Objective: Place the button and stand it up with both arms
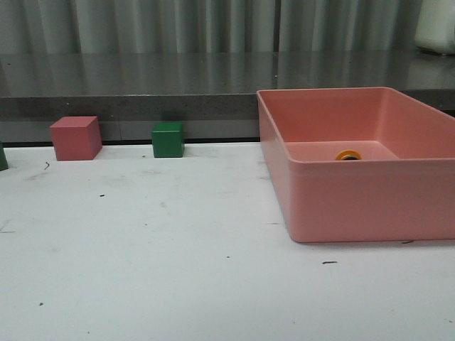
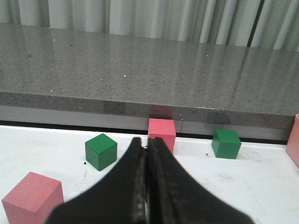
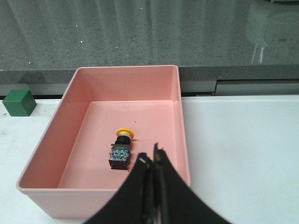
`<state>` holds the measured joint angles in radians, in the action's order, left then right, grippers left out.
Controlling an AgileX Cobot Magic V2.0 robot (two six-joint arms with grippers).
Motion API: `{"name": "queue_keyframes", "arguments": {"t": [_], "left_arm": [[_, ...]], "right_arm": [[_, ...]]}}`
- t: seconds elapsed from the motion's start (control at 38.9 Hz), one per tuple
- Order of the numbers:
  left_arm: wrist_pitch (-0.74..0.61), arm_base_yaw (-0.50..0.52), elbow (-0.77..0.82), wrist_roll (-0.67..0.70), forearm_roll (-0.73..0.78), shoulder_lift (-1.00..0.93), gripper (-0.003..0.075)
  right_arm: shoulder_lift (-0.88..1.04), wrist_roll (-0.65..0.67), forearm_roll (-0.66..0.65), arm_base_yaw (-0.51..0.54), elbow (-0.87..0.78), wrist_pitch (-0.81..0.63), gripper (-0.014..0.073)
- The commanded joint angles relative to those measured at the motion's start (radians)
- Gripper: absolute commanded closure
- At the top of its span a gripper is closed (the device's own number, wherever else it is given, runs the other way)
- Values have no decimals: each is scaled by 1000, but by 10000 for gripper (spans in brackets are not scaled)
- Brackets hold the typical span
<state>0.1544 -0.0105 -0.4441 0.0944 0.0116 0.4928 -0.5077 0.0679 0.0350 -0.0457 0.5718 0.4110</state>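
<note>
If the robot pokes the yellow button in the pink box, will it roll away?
Probably not far: the button lies on its side, and its blocky base should stop rolling. The round cap might make it pivot. It looks rigid.

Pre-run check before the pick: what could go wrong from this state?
1. The button lies on its side deep in the pink bin; the walls may block the right gripper on its way down.
2. Both grippers are shut; the right must open first or it may shove the button.
3. The cap barely shows in the front view, so that view guides poorly.
</note>
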Motion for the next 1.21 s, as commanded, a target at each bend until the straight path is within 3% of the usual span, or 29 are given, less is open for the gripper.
{"name": "queue_keyframes", "arguments": {"t": [0.0, 0.08, 0.23, 0.33, 0.46, 0.69, 0.93, 1.18], "left_arm": [[-80, 2, -37, 8, -3, 8, 651], [-80, 2, -37, 8, -3, 8, 519], [-82, 2, -37, 8, -3, 8, 142], [-82, 2, -37, 8, -3, 8, 31], [-82, 2, -37, 8, -3, 8, 28], [-79, 2, -37, 8, -3, 8, 28], [-79, 2, -37, 8, -3, 8, 27], [-79, 2, -37, 8, -3, 8, 27]], "right_arm": [[-9, -9, -1, 6, 38, -74, 561], [-9, -9, -1, 6, 38, -74, 407], [-9, -9, -1, 6, 38, -75, 120], [-19, -9, -1, 6, 38, -90, 13], [-99, -8, -1, 6, 45, -112, -37], [-440, -8, 11, -14, 183, -122, -41], [-774, -8, 28, -145, 381, -104, -41], [-1076, 16, 99, -162, 633, 85, -41]]}}
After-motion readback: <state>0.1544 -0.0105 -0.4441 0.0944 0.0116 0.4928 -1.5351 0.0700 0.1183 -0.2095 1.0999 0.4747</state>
